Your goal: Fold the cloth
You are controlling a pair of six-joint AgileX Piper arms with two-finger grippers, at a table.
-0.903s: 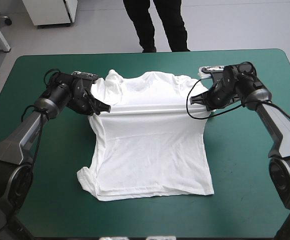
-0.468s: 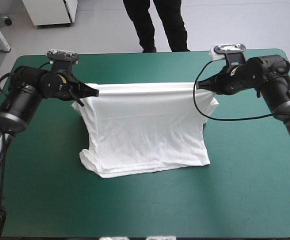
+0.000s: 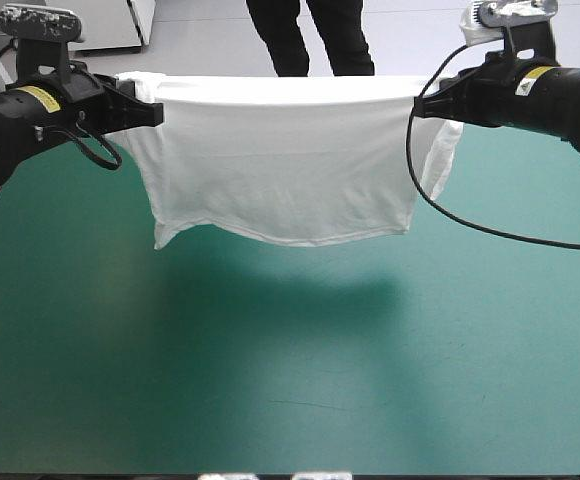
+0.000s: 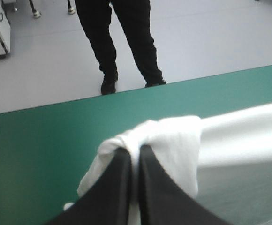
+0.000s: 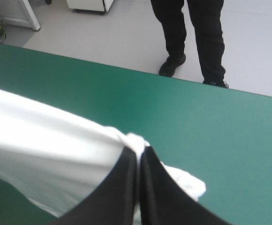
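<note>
both grippers, left gripper (image 3: 155,112) and right gripper (image 3: 420,104), clamp the t-shirt (image 3: 280,160) taut above the teal-green table (image 3: 290,380), likely to lay a fold.

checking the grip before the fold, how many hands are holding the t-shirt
2. The left hand pinches one top end of the T-shirt, and the right hand pinches the other. The shirt hangs stretched between them, above the table.
</note>
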